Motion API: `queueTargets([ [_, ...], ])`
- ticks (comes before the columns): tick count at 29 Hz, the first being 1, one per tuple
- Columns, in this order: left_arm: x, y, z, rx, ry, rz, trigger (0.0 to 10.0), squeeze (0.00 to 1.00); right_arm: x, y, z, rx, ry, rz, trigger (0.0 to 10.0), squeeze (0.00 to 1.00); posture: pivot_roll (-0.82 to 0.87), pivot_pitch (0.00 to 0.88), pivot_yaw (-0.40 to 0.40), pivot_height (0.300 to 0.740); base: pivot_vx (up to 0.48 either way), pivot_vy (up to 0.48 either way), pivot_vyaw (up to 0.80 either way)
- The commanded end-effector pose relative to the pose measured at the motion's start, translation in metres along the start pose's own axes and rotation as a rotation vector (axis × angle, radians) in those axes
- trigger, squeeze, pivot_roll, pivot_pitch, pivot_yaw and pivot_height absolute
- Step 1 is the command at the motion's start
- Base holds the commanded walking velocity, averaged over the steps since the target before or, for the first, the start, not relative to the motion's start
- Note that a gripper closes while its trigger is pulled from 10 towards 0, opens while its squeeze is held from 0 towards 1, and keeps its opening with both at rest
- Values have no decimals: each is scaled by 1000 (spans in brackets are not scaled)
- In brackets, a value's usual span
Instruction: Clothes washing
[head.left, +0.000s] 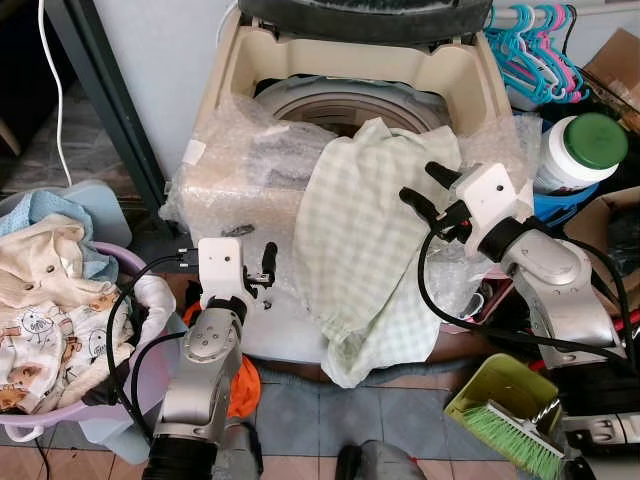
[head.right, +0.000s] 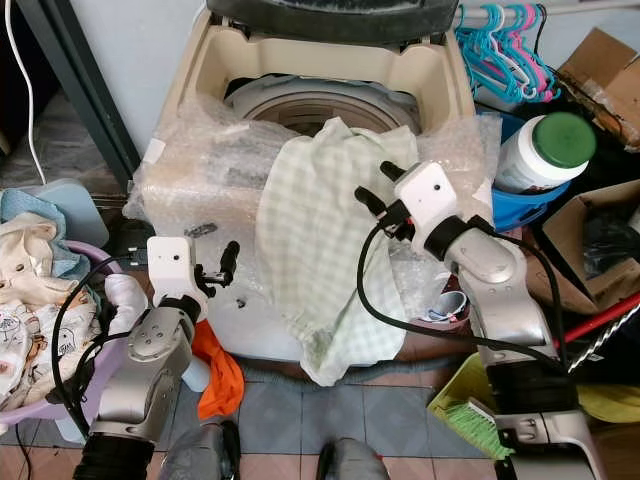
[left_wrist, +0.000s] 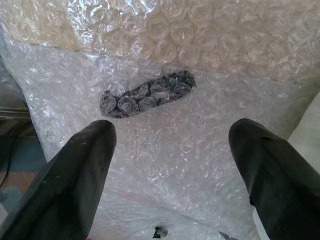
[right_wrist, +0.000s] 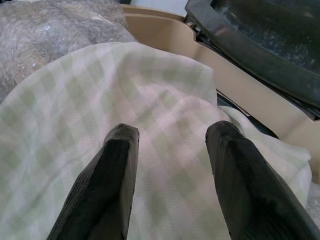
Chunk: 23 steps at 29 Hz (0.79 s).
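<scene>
Top-loading washing machine (head.left: 455, 75) ahead, lid up, front wrapped in bubble wrap (head.left: 235, 165). Green checked cloth (head.left: 365, 250) draped over front rim, top end inside drum opening, rest hanging down front. Right gripper (head.left: 425, 185) at cloth's upper right edge, fingers spread, nothing pinched. Left gripper (head.left: 258, 268) low against bubble-wrapped front, just left of cloth, fingers wide apart, empty. Laundry basket (head.left: 120, 262) with clothes at far left. Orange cloth (head.left: 243, 385) on floor behind left arm.

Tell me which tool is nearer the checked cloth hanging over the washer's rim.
Right. The right tool sits open against the checked cloth near its top edge; the left tool, also open, faces the bubble-wrapped washer front beside the cloth.
</scene>
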<state>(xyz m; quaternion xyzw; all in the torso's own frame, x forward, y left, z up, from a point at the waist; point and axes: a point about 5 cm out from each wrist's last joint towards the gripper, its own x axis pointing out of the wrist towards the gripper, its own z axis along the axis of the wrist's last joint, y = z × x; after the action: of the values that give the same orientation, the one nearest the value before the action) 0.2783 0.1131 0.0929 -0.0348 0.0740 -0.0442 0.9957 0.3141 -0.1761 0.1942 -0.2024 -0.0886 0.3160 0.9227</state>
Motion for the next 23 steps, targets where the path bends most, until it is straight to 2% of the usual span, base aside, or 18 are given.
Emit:
queueTargets([
  [1,-1,-1,0,2,1,-3,10000,0,0,-1,8,-3,-26,16,10000,1000,-72,106,-37,740,0,0,0],
  [4,-1,-3,0,-1,0,-3,10000,0,4,3,15,-13,-48,27,10000,1000,-74,108,-37,740,0,0,0],
  [6,-2,-7,-1,-6,3,-8,10000,0,10,21,15,-33,-44,108,10000,1000,-78,111,-36,740,0,0,0],
  [7,-2,-7,-1,-6,3,-8,10000,0,10,21,15,-33,-44,108,10000,1000,-78,111,-36,740,0,0,0],
  [9,-3,-8,-2,-8,5,-10,10000,0,13,31,12,-56,-30,143,10000,1000,-77,111,-36,740,0,0,0],
  [10,-3,-8,-2,-8,5,-12,10000,0,16,38,7,-73,-7,153,10000,216,-76,112,-36,740,0,0,0],
  [11,-3,-8,-2,-8,5,-12,10000,0,16,38,7,-73,-7,153,10000,216,-76,112,-36,740,0,0,0],
  [12,-3,-8,-1,-9,5,-12,10000,0,22,45,-1,-68,34,131,10000,0,-75,113,-37,740,0,0,0],
  [15,-1,-7,-1,-7,4,-10,10000,0,28,51,-18,-78,122,77,10000,0,-72,113,-41,740,0,0,0],
  [17,-1,-7,-1,-7,3,-10,10000,0,29,54,-23,-84,140,77,10000,0,-72,113,-41,740,0,0,0],
  [18,-1,-7,0,-7,3,-8,10000,0,30,57,-34,-95,200,49,0,0,-71,113,-43,740,0,0,0],
  [20,-1,-8,0,-7,2,-7,10000,0,31,57,-44,-127,258,22,0,0,-69,112,-46,740,0,0,0],
  [23,-1,-8,0,-9,2,-6,10000,0,31,56,-48,-129,281,0,0,0,-69,111,-47,740,0,0,0],
])
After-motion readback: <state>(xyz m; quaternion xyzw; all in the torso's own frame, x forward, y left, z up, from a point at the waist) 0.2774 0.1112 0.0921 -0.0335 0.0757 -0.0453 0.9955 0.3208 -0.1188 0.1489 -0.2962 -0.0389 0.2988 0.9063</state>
